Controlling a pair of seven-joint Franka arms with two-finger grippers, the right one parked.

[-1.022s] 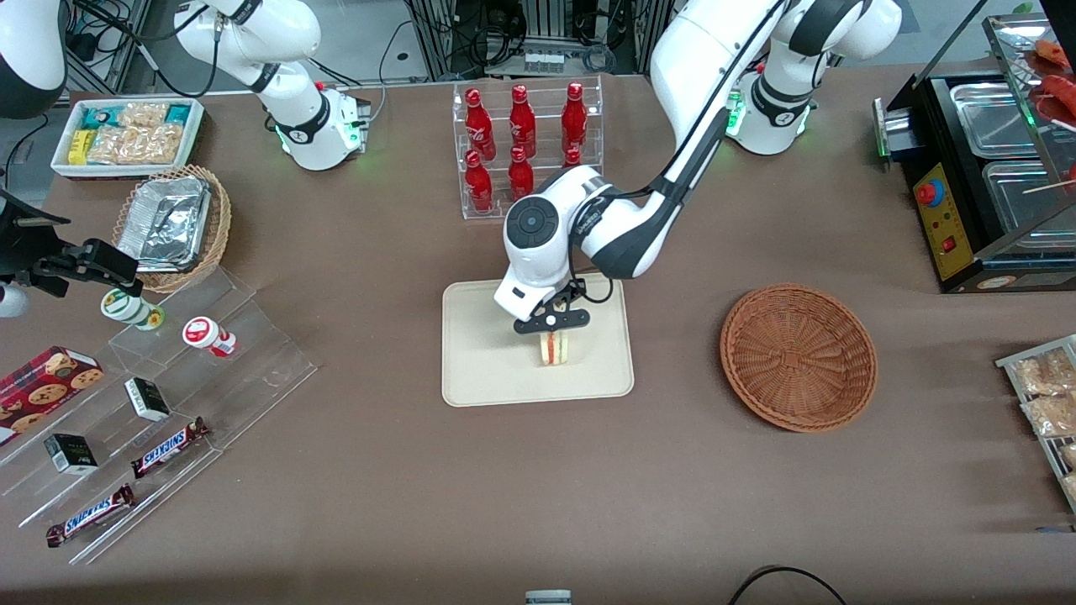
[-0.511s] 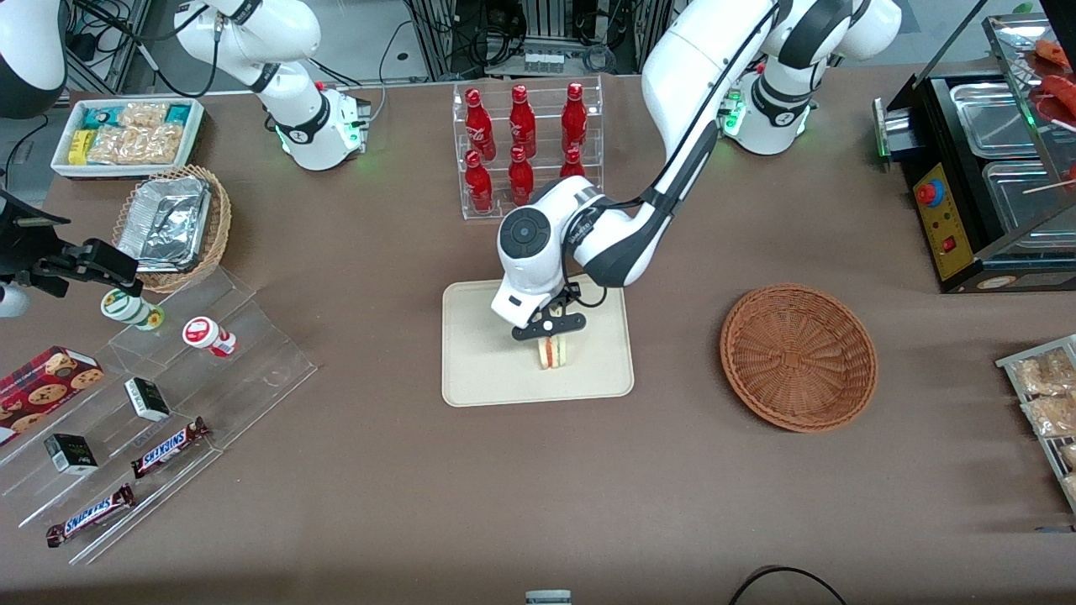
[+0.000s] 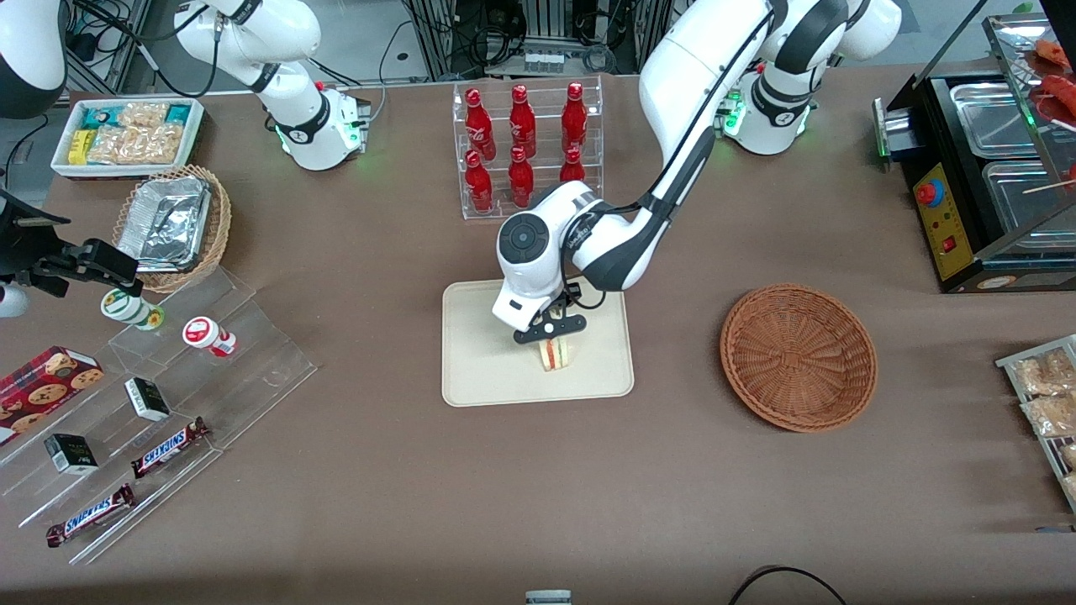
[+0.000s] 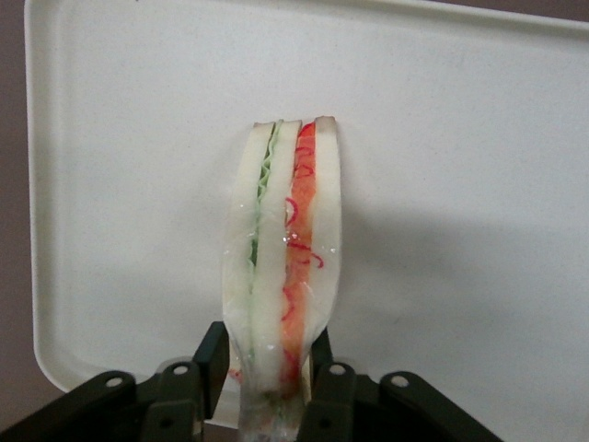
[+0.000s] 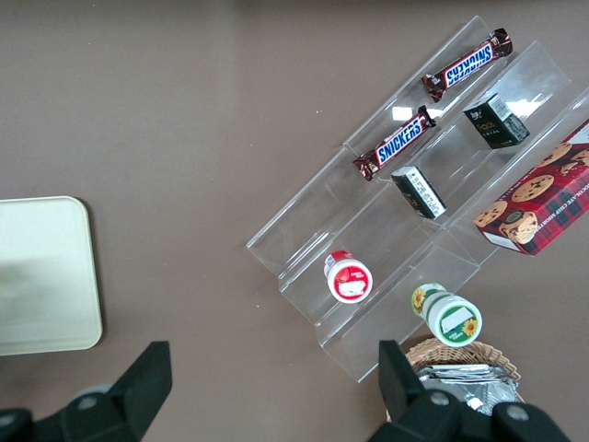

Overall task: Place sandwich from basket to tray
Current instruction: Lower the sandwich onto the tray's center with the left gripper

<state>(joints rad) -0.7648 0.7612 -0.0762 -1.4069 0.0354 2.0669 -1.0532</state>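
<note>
A: Claw [image 3: 551,332] status?
B: Over the tray [image 3: 479,370], fingers [image 4: 213,354] clamped on the sandwich [image 4: 283,276].
A: Sandwich position?
B: Upright on the tray. Basket [image 3: 799,357] well apart.

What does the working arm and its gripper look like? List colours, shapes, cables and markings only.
The left arm has glossy white rounded shells with dark grey-black bands at the joints. A black round cap sits on the wrist joint, and a thin black cable runs along the arm. Its base glows green. The gripper is a black two-finger unit with small silver screws on its body.
</note>
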